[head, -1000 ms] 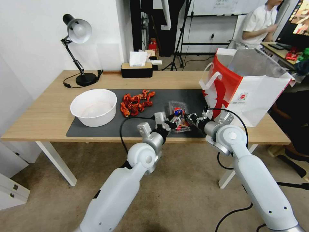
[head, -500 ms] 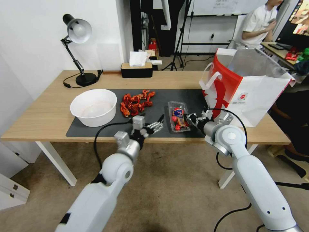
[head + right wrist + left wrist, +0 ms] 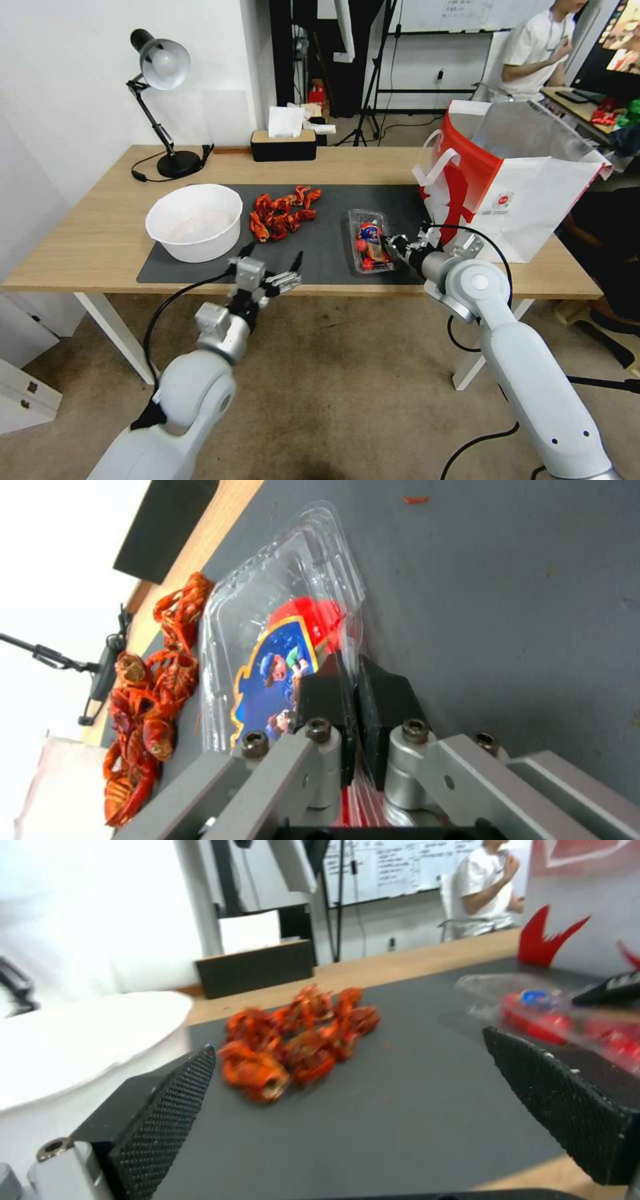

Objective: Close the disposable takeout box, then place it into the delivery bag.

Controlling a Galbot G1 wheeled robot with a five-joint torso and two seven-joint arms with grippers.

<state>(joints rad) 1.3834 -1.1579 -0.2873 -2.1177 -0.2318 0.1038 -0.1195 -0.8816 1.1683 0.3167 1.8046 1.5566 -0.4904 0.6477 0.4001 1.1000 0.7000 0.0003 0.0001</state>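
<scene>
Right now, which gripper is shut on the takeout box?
The right gripper, clamped on the takeout box rim; the left gripper hangs open, apart.

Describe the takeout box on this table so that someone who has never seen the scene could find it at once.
Start at the tall red-and-white delivery bag on the table's right side. On the dark mat just left of its base lies the disposable takeout box, with the right gripper shut on its edge. Unlike the white bowl and the loose red crayfish, it is small, clear plastic, with a blue label.
</scene>
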